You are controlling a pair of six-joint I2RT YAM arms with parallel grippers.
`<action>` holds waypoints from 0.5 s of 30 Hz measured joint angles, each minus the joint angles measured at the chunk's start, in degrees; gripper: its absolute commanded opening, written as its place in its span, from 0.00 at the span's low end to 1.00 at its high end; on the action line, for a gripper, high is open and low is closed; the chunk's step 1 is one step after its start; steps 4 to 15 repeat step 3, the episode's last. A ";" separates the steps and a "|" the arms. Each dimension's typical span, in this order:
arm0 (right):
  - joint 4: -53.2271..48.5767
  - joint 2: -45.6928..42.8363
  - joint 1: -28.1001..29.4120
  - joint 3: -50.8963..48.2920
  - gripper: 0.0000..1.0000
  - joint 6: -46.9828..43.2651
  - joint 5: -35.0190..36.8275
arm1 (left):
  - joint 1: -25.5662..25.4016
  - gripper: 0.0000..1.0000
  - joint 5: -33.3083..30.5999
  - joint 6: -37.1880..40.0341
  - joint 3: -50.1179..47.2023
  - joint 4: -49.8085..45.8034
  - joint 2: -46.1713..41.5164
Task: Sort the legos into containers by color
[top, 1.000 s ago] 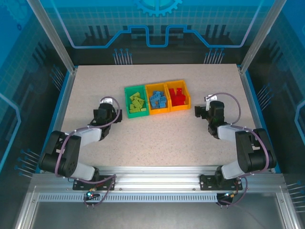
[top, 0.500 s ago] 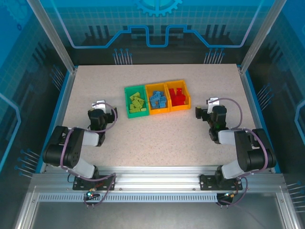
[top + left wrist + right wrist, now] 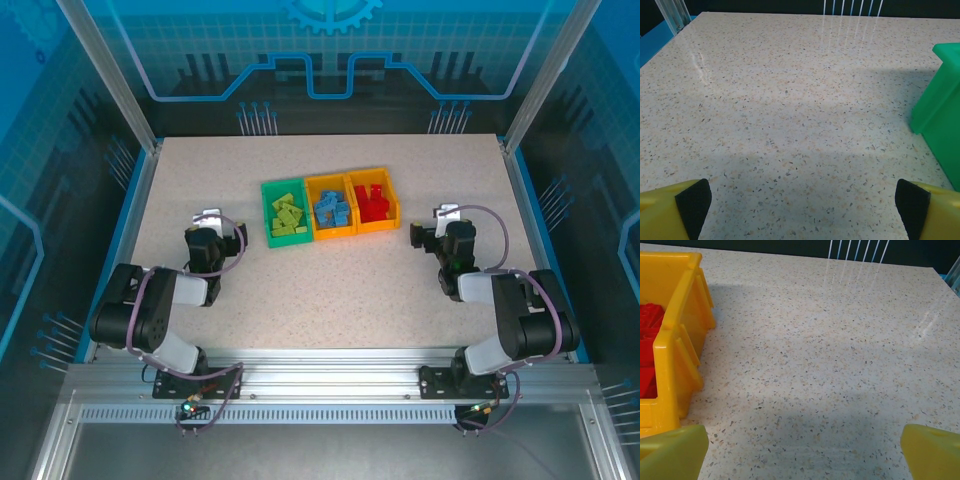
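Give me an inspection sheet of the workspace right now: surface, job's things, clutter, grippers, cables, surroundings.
Surface: speckled table, no loose bricks seen on it.
Job's things: three joined bins in a row. The green bin holds the green bricks, the middle bin the blue bricks, and the right bin the red bricks.
Clutter: nothing seen.
Grippers: left gripper open, empty, beside the green bin; right gripper open, empty, beside the right bin.
Cables: left cable and right cable loop at the wrists, apart from the bins.
Surroundings: blue panels around the table, metal rail at the near edge.
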 measured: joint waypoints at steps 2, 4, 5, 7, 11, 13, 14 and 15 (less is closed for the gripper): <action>0.00 0.00 0.11 0.00 1.00 -0.02 0.07 | 0.00 0.99 0.02 0.00 0.00 0.00 0.00; 0.00 0.00 0.11 0.00 1.00 -0.02 0.13 | 0.04 0.99 0.04 0.00 0.00 0.00 0.00; 0.00 0.00 0.11 0.00 1.00 -0.02 0.13 | 0.04 0.99 0.04 0.00 0.00 0.00 0.00; 0.00 0.00 0.11 0.00 1.00 -0.02 0.13 | 0.04 0.99 0.04 0.00 0.00 0.00 0.00; 0.00 0.00 0.11 0.00 1.00 -0.02 0.13 | 0.04 0.99 0.04 0.00 0.00 0.00 0.00; 0.00 0.00 0.11 0.00 1.00 -0.02 0.13 | 0.04 0.99 0.04 0.00 0.00 0.00 0.00; 0.00 0.00 0.11 0.00 1.00 -0.02 0.13 | 0.04 0.99 0.04 0.00 0.00 0.00 0.00; 0.00 0.00 0.11 0.00 1.00 -0.02 0.13 | 0.04 0.99 0.04 0.00 0.00 0.00 0.00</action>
